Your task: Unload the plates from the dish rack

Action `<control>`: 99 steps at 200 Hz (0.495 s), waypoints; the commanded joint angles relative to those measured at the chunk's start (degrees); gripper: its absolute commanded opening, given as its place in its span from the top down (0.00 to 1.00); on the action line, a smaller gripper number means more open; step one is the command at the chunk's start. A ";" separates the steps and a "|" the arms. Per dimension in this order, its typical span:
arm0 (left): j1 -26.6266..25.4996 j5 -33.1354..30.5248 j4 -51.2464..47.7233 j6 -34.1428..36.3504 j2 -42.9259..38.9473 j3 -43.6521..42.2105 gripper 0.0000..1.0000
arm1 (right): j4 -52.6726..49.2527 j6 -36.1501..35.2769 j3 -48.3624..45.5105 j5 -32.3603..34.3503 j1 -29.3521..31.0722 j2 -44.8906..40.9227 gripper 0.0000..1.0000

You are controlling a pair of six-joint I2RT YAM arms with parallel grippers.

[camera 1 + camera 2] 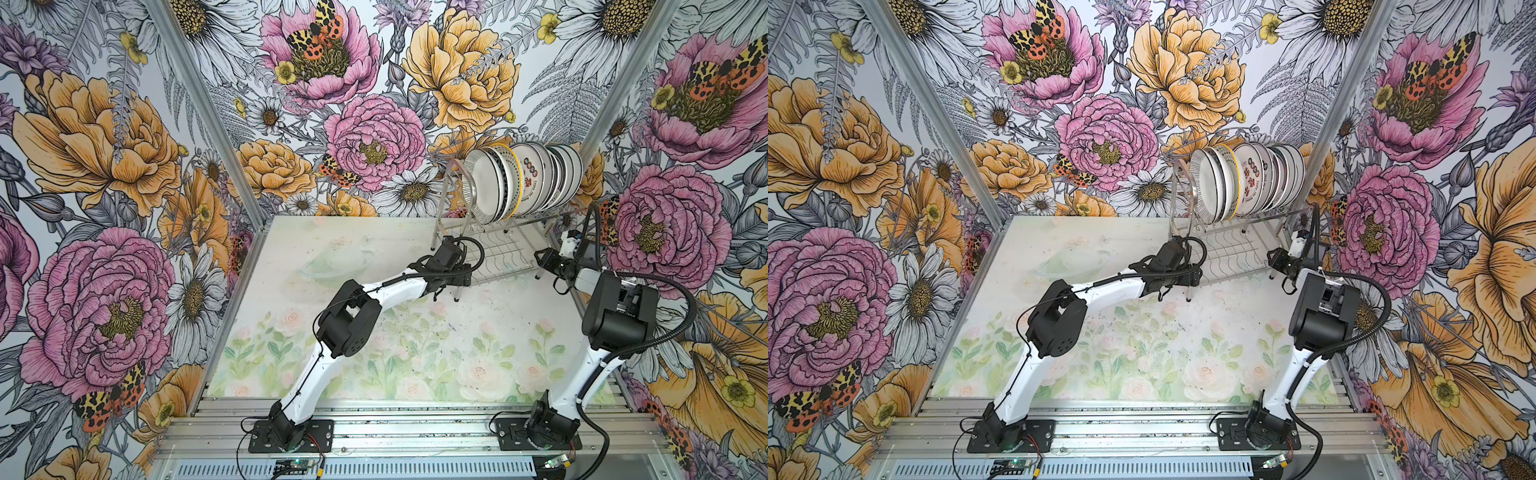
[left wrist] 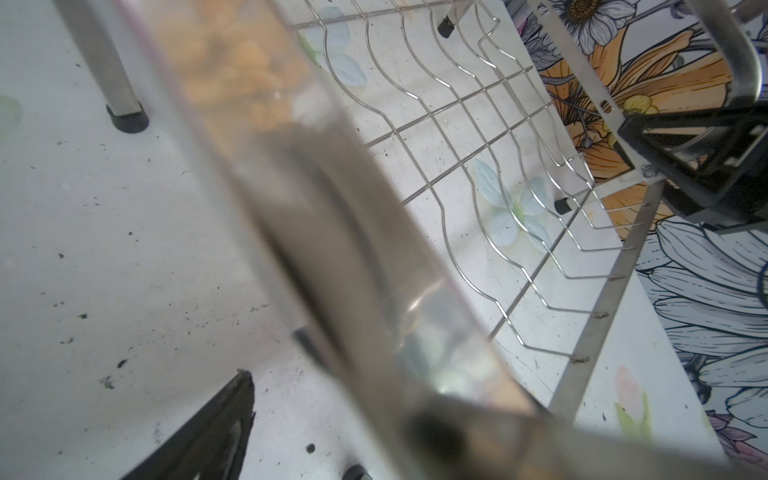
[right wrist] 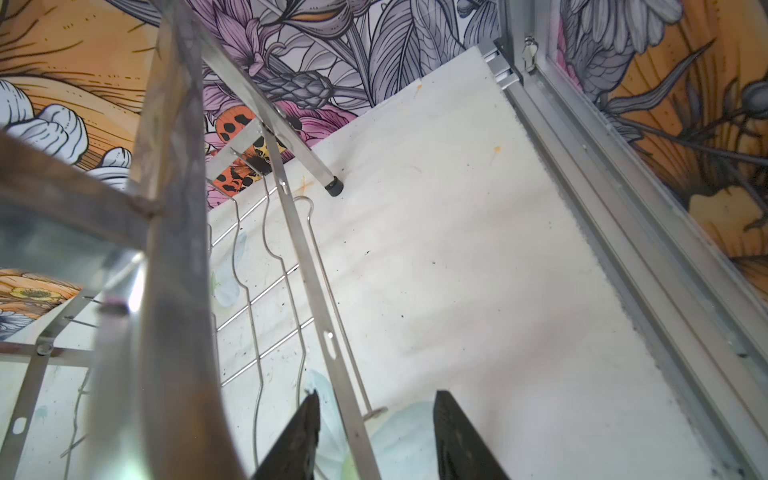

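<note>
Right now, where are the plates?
In both top views the plates stand upright on the dish rack, upper tier, far right corner of the table.

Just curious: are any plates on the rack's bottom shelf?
No, the plates all stand up top in the dish rack; its bottom shelf holds nothing.

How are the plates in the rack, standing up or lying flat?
Standing up on edge. In a top view the plates stand side by side in the top tier of the dish rack, faces turned sideways.
</note>
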 commanded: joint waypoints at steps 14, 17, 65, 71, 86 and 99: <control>-5.57 9.06 0.23 8.61 0.16 -0.74 0.05 | -4.28 3.53 -0.95 -8.62 2.95 -1.28 0.46; -5.55 9.10 0.32 8.74 -0.04 -0.99 0.04 | -4.22 3.59 -1.02 -8.61 2.95 -1.32 0.45; -5.35 10.03 0.44 10.75 -1.85 -2.06 0.01 | -4.21 3.55 -2.48 -7.87 3.13 -3.37 0.33; -5.34 10.14 0.43 10.94 -2.10 -2.11 0.01 | -4.21 3.70 -2.73 -7.34 3.13 -3.74 0.31; -5.32 10.39 0.36 11.65 -2.64 -2.13 0.01 | -4.28 3.79 -3.48 -6.71 3.10 -4.76 0.28; -5.38 10.17 0.42 11.84 -3.24 -2.55 0.01 | -4.21 3.93 -4.18 -6.32 3.04 -5.61 0.26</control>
